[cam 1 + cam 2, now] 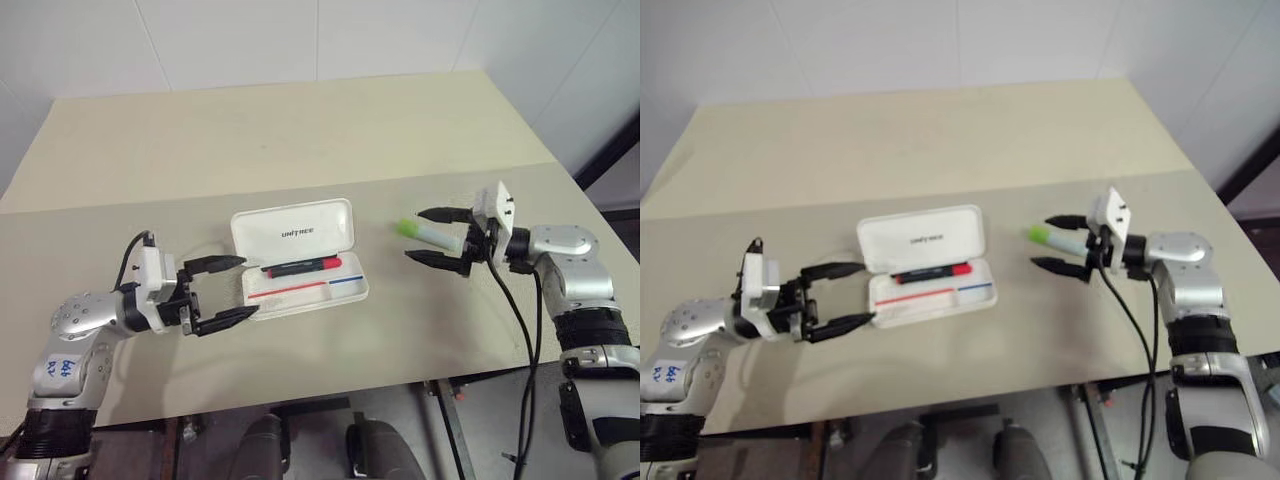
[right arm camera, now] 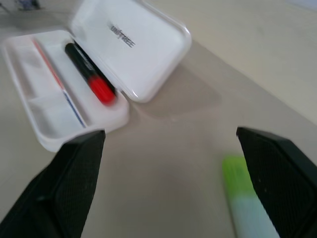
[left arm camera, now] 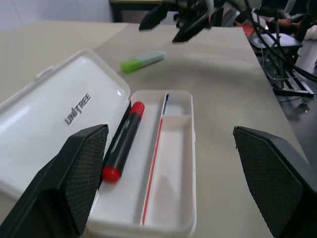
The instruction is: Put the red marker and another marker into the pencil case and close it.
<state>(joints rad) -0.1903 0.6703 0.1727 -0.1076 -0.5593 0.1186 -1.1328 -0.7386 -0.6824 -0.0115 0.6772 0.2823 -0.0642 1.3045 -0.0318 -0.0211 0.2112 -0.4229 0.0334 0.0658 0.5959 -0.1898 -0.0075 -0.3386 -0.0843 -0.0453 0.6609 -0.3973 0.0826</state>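
The pencil case [image 1: 300, 262] lies open in the middle of the table [image 1: 300, 130], between my two arms. Its white lid is folded back flat, on the far side from me, and on it I can read the grey word "UNITREE". The tray part is on the near side, and inside it I see a thin red stripe and then a thin blue stripe along a low divider.

The red marker [image 1: 302, 266] is already lying in the tray, in the long compartment next to the hinge. It has a black barrel, a red cap which points toward my right side and a small red end on the other side. I cannot read any writing on it.

The green highlighter [image 1: 428, 232] is not in the case. It lies on the table well apart from the case, on my right side, with its bright green cap toward the case and its pale body toward my right arm.

My right gripper [image 1: 436, 237] is above this highlighter, and its two black fingers stand wide apart, not yet around the pale body. They are not pressing on it and they hold nothing.

My left gripper [image 1: 228, 291] is just beside the left short end of the case. Its fingers are also wide apart, and they hold nothing
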